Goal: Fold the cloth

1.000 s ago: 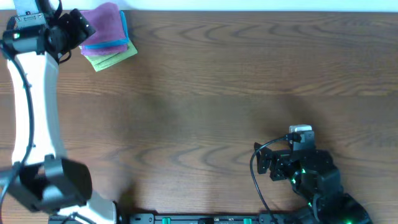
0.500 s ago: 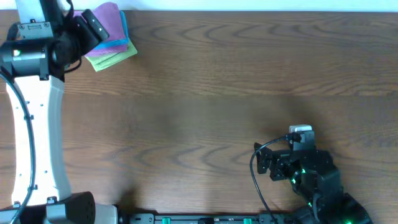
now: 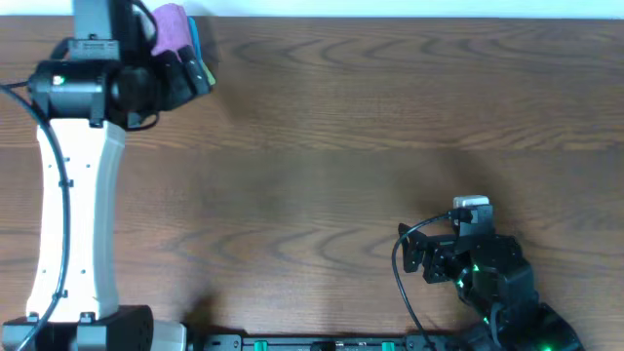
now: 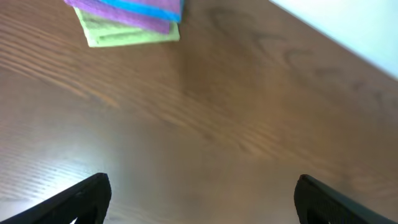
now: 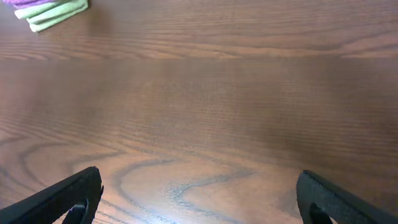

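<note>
If closed too deep into stack [image 4: 124, 22], risks lifting blue cloth [image 4: 143, 6] together with cloth [image 3: 171, 24], or dragging whole stack.
Left gripper [image 4: 202, 196]: fingers wide apart, empty, beside stack.
Right gripper [image 5: 199, 196]: likewise spread, empty, well apart.
Cloth: pinkish-lilac, folded, soft-looking, apparently topmost in stack, table [image 3: 390, 117] far-left corner, partly hidden under left arm [image 3: 78, 175].

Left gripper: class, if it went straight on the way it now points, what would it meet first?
Probably the bare table: the left gripper is open and angled down at the wood. The stack of cloths lies left of that line, though depth is unclear.
</note>
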Robot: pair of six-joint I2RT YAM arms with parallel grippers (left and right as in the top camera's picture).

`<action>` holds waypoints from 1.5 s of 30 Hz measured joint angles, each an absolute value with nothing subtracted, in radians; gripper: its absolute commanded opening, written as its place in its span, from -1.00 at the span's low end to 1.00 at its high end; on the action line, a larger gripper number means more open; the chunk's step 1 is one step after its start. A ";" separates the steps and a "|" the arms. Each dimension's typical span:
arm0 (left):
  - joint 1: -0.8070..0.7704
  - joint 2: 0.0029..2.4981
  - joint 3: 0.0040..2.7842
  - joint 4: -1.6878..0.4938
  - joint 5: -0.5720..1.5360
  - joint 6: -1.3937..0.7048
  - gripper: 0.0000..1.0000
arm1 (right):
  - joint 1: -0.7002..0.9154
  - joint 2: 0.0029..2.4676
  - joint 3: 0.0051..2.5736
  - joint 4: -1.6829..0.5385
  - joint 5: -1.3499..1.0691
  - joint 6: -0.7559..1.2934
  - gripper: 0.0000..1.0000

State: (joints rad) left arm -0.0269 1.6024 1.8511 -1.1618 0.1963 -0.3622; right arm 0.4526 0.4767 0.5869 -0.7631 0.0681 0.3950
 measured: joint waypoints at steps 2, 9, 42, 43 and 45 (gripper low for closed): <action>-0.053 1.602 1.851 -1.180 0.181 -0.358 0.90 | 0.453 0.477 0.587 -0.763 0.068 0.395 0.99; -0.118 1.561 1.789 -1.168 0.119 -0.334 0.90 | 0.453 0.477 0.587 -0.763 0.068 0.395 0.98; 0.034 0.240 0.508 -0.700 0.022 -0.234 0.91 | 0.453 0.477 0.585 -0.764 0.068 0.400 0.98; 0.039 0.221 0.494 -0.699 0.021 -0.226 0.91 | 0.453 0.477 0.585 -0.764 0.068 0.400 0.99; 0.043 0.189 0.467 -0.699 0.022 -0.207 0.90 | 0.453 0.477 0.585 -0.764 0.068 0.402 0.98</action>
